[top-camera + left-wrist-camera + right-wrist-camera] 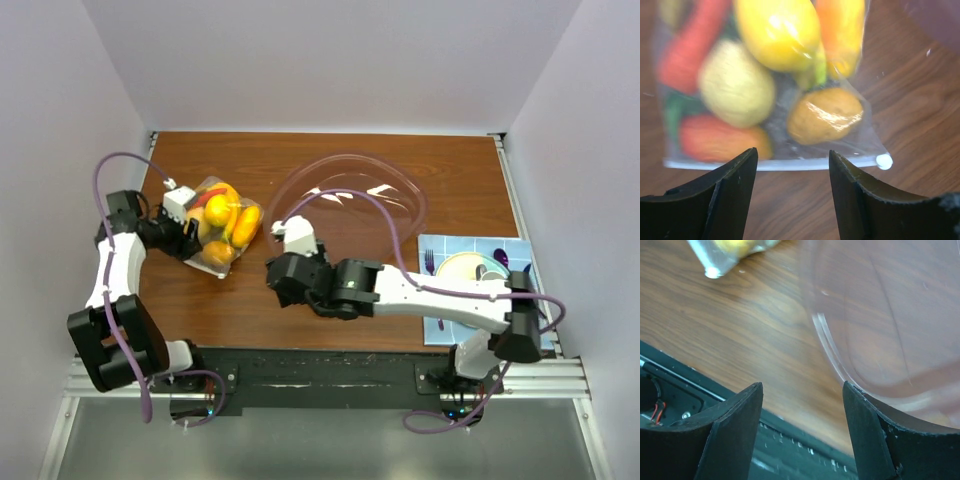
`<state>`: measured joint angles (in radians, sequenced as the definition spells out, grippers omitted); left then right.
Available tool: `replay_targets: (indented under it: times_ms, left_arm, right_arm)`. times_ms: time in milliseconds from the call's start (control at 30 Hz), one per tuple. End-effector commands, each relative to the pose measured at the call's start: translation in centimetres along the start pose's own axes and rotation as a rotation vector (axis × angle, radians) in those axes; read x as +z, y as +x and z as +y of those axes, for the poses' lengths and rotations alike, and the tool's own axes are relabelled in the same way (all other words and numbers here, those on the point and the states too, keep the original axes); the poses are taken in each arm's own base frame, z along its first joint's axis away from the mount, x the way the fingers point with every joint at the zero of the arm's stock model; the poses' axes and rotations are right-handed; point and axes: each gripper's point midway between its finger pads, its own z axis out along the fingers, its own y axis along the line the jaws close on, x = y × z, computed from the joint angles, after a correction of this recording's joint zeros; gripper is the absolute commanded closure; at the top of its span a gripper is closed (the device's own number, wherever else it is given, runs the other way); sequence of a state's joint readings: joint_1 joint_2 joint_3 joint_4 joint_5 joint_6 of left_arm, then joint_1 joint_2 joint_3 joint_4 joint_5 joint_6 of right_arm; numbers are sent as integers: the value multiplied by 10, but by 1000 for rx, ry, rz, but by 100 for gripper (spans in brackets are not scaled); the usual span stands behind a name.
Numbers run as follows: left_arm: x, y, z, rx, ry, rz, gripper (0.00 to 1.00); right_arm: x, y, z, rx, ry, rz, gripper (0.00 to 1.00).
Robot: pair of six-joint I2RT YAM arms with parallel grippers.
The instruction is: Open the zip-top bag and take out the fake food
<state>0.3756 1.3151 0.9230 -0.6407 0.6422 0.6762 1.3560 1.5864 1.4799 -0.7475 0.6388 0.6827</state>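
Bag point(222, 228) of fake food point(226, 220) lies on the tabletop point(200, 300) just left of the bowl point(350, 157). Left gripper point(792, 152), jaws parted and empty, faces the bag's white-edged end, on the side away from the bowl. Right gripper point(802, 387), also released, hangs at the bowl's near-left rim.

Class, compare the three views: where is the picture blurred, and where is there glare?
Left wrist: the clear floppy plastic zip-top bag is soft-focus, with white glare on the yellow plastic toy fruit. Right wrist: the brown wooden table grain is fairly sharp; the large clear pinkish plastic bowl smears. Top external: evenly lit, sharp, faint highlights on that bowl.
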Motion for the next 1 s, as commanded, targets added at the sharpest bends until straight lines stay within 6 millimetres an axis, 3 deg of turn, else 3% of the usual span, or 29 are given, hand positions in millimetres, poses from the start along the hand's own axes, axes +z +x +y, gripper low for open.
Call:
replay_targets:
  times_ms: [0, 33, 100, 133, 200, 267, 300, 367, 400, 467, 500, 600, 767, 967]
  left_arm:
    - [-41, -61, 23, 88, 33, -162, 35]
    - [-52, -85, 42, 75, -26, -208, 35]
    - [-47, -96, 65, 29, -63, -222, 35]
    - [-48, -113, 81, 13, -104, -274, 35]
    - [-35, -119, 98, -37, -128, -292, 35]
    - [-19, -133, 102, -49, -132, -304, 34]
    - [-4, -129, 107, -83, -139, -280, 34]
    - [19, -132, 107, -76, -128, -272, 34]
    - [28, -129, 106, -87, -124, -264, 34]
    - [44, -130, 104, -101, -106, -265, 34]
    - [48, -129, 104, -101, -104, -261, 35]
    - [57, -128, 103, -99, -103, -259, 35]
    - [74, -120, 103, -102, -108, -257, 34]
    - [98, -102, 103, -122, -110, -218, 35]
  right_arm:
    - [3, -20, 74, -247, -115, -175, 29]
    - [5, -18, 85, -303, -122, -194, 29]
    - [23, -10, 110, -439, -122, -222, 31]
    - [32, -6, 115, -481, -113, -224, 32]
    - [51, 0, 132, -575, -120, -241, 35]
    - [63, 9, 140, -682, -151, -255, 35]
    - [68, 3, 150, -662, -185, -305, 36]
    - [77, 14, 159, -676, -281, -311, 37]
    - [84, 0, 159, -616, -306, -342, 37]
    - [97, -2, 160, -556, -353, -339, 39]
    - [106, -11, 158, -526, -373, -353, 41]
    - [123, -12, 164, -534, -405, -390, 46]
    - [155, -6, 168, -578, -414, -373, 54]
    - [176, 3, 159, -622, -402, -341, 52]
